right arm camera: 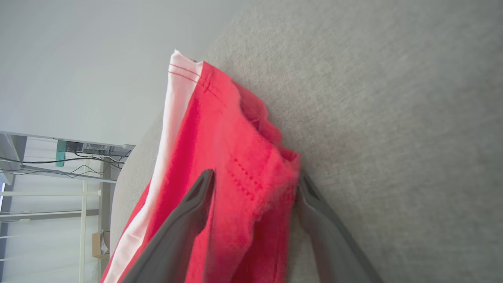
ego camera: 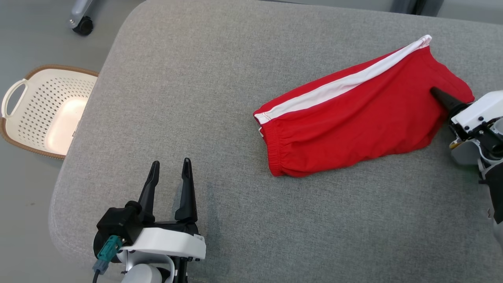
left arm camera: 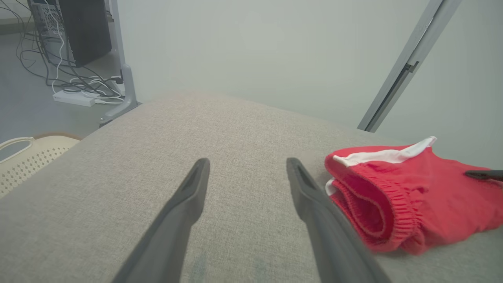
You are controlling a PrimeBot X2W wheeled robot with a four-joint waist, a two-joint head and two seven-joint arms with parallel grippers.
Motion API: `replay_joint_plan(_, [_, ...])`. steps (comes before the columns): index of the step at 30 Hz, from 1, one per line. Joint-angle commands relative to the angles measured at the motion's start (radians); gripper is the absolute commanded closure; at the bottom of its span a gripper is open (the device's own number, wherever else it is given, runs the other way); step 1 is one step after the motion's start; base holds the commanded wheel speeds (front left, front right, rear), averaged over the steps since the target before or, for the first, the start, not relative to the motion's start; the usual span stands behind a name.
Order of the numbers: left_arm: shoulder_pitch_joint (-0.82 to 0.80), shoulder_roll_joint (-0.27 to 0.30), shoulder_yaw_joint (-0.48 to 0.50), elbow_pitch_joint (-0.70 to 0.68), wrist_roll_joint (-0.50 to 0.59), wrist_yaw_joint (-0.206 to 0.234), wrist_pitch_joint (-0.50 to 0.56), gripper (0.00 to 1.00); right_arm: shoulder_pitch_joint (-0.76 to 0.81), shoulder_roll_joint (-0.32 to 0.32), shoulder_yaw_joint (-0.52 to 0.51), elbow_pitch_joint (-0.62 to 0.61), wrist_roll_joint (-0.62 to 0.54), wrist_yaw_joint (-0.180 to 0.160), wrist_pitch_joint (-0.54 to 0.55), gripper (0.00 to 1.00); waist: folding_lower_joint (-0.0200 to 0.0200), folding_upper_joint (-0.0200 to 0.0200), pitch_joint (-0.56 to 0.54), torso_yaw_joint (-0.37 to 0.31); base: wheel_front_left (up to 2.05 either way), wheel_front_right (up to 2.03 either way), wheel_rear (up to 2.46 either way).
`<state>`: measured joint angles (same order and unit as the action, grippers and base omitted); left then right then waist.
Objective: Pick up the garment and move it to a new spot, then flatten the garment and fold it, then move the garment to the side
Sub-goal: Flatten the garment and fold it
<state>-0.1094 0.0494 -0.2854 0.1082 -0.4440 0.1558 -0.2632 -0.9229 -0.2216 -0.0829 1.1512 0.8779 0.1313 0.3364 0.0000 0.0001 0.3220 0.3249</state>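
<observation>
a: any writing, brand or number to read here?

b: none that can be read.

a: nothing on the red garment (ego camera: 353,118)?

b: just a white stripe and rows of stitching, with no print or tag to read on the side that shows.

a: anything further back?

b: the cardboard box (right arm camera: 100,243) on the rack in the right wrist view has a mark that may be a label, but it is too small and blurred to tell.

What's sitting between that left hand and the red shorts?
Nothing, just bare grey cushion between the left hand and the red shorts; the head view shows it.
</observation>
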Motion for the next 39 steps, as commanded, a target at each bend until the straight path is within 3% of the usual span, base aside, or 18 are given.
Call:
replay_joint_plan(1, [-0.016,0.004,-0.003,-0.005,-0.01,0.006,-0.001,0.0,0.008,0.006,0.005,0.035,-0.008,-0.001,0.005,0.0,0.0,-0.0001,0.012,0.005,0.0,0.0,0.0])
replay_joint_plan(5, [-0.024,0.003,-0.009,-0.005,-0.012,0.009,-0.001,0.0,-0.021,0.009,0.008,0.047,-0.016,-0.001,0.009,0.0,0.0,-0.0001,0.024,0.011,0.0,0.0,0.0])
replay_joint_plan(6, [-0.026,0.003,-0.009,-0.005,-0.012,0.01,-0.001,0.0,-0.024,0.009,0.008,0.049,-0.017,-0.001,0.01,0.15,0.0,-0.0001,0.026,0.012,0.0,0.0,0.0])
replay_joint_plan(7, [-0.027,0.004,-0.009,-0.004,-0.011,0.011,-0.001,0.0,-0.026,0.01,0.009,0.051,-0.018,-0.001,0.01,0.52,0.0,-0.0001,0.027,0.012,0.0,0.0,0.0])
replay_joint_plan(8, [-0.028,0.003,-0.009,-0.003,-0.012,0.011,-0.001,0.0,-0.028,0.01,0.01,0.052,-0.019,-0.001,0.01,0.73,0.0,-0.0001,0.027,0.012,0.0,0.0,0.0])
replay_joint_plan(9, [-0.027,0.003,-0.008,-0.003,-0.012,0.012,-0.001,0.0,-0.03,0.011,0.011,0.053,-0.02,-0.001,0.01,1.0,0.0,-0.0001,0.028,0.012,0.0,0.0,0.0])
replay_joint_plan(27, [-0.03,0.004,0.003,0.013,-0.001,0.005,-0.001,0.0,0.026,0.006,0.026,-0.067,0.015,-0.001,-0.036,1.0,0.0,-0.0001,-0.005,-0.03,0.0,0.0,0.0])
replay_joint_plan(39, [-0.005,0.004,0.031,0.023,0.021,-0.017,-0.001,0.0,0.141,0.001,-0.012,-0.147,0.07,-0.001,-0.104,1.0,0.0,-0.0001,-0.062,-0.102,0.0,0.0,0.0])
